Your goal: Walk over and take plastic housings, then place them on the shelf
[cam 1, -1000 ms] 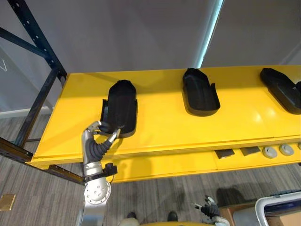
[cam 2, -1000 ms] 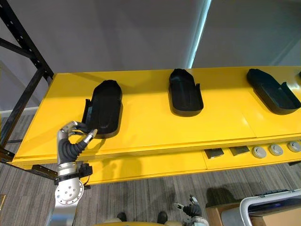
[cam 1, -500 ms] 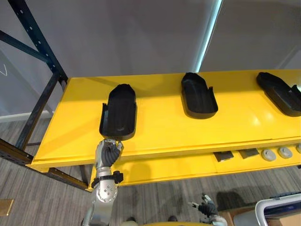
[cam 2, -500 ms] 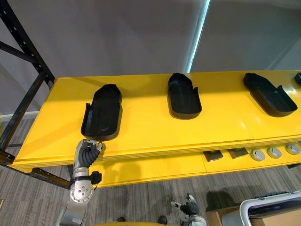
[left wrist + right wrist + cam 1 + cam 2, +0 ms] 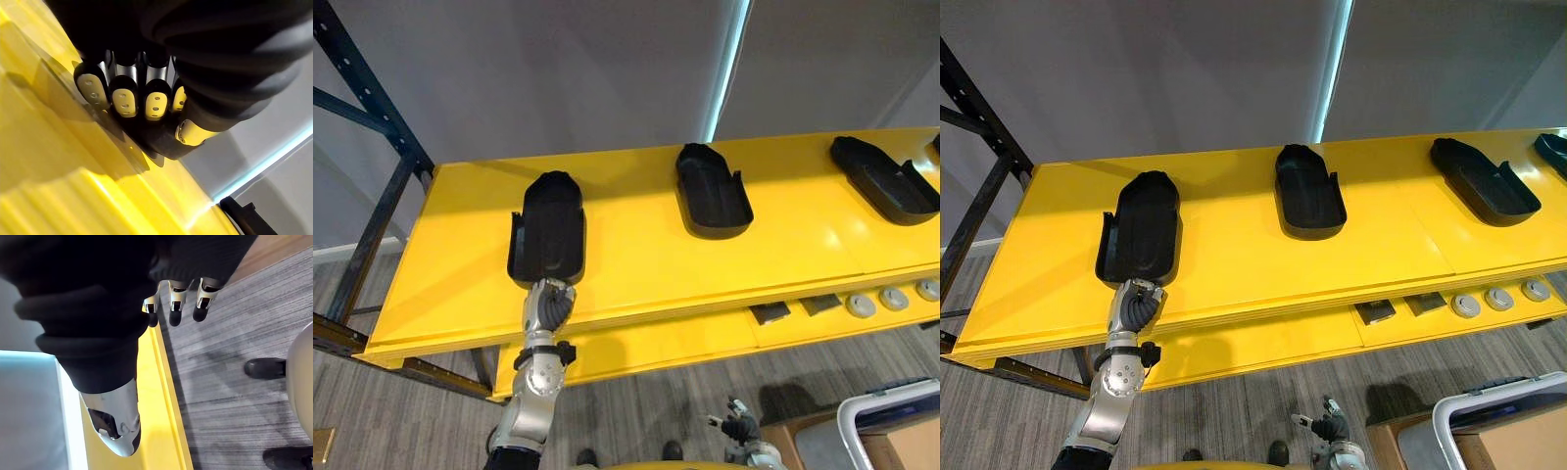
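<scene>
- Left eye: the yellow shelf (image 5: pixel 636 255) carries three black plastic housings in a row, well apart and all lying flat: left housing (image 5: pixel 548 230), middle housing (image 5: pixel 713 191), right housing (image 5: pixel 884 181). Our left hand (image 5: pixel 548 305) sits at the shelf's front edge with its knuckles against the near end of the left housing, and we read that as touching. Our right hand (image 5: pixel 738 429) hangs in front of the shelf, well above the floor (image 5: pixel 636 411)
- Right eye: same layout, and a fourth housing (image 5: pixel 1553 154) peeks in at the far right edge. Grey discs (image 5: pixel 1465 305) and dark squares (image 5: pixel 1373 312) sit on the lower ledge (image 5: pixel 1263 338) under the shelf front. They're not ours
- Left wrist: fingers (image 5: pixel 122 95) are curled in tight in a row with the pads facing us, and the thumb (image 5: pixel 188 132) is tucked beside them. Nothing is between them, so the hand is clenched and empty, just over the yellow surface
- Right wrist: fingers (image 5: pixel 176 308) hang loose over the grey floor with the thumb (image 5: pixel 117 426) apart. The hand is released and carries nothing
- Status: neither hand holds a housing, and every one we see is on the shelf. We judge the left one placed, maybe taking a last nudge inward from the fist. What's left is to back the left hand off. We can't tell from here whether more housings wait to be fetched
</scene>
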